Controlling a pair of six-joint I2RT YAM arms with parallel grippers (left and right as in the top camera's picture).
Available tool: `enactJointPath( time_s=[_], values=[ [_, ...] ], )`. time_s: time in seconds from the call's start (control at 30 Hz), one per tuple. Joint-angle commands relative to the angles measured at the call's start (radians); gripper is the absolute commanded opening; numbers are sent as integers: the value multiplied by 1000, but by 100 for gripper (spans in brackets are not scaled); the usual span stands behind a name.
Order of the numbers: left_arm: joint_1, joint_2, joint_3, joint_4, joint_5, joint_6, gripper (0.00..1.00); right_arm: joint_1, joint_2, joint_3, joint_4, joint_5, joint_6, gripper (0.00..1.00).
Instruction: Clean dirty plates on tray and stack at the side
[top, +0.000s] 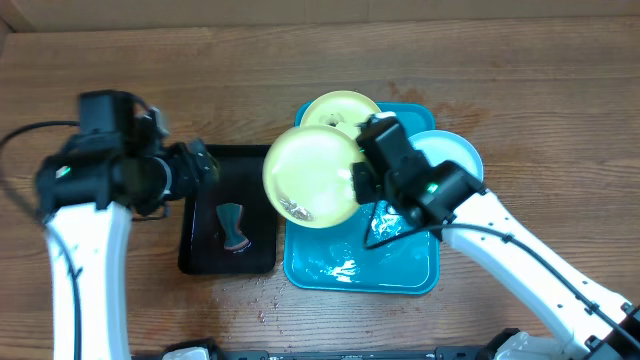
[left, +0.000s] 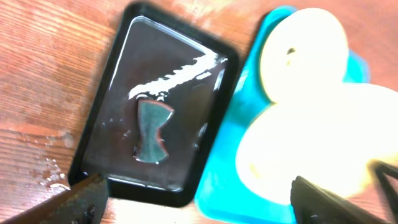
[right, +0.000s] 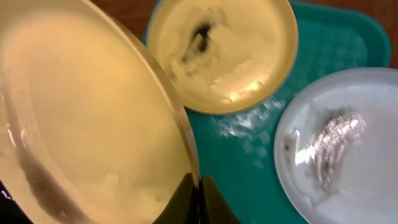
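Note:
My right gripper (right: 198, 194) is shut on the rim of a yellow-green dirty plate (top: 310, 175), holding it tilted above the left side of the turquoise tray (top: 400, 272). Brownish crumbs sit near that plate's lower edge. A second yellow-green plate (right: 224, 53) with a dark smear lies at the back of the tray. A light blue plate (right: 348, 143) with a grey smear rests on the tray's right side. My left gripper (left: 199, 208) hangs open and empty over the left edge of the black tray (top: 228, 262), left of the held plate.
The black tray holds a film of water and a small grey-teal scrubbing pad (left: 151, 130). Water drops wet the wooden table (top: 150, 60) near the tray's front. The turquoise tray's floor is wet and shiny.

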Motion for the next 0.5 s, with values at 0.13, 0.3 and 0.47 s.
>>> enactJointPath(
  time_s=[0.13,0.3,0.47],
  values=[
    [56,-135,176,-79,127,19,100,208,80,24,260,222,-30,4],
    [56,-196,183,-100,125,20,100,304,193,24,361,475,-35,4],
    [56,-204,183,-114,122,20,100,407,183,24,426,658,-148,4]
  ],
)
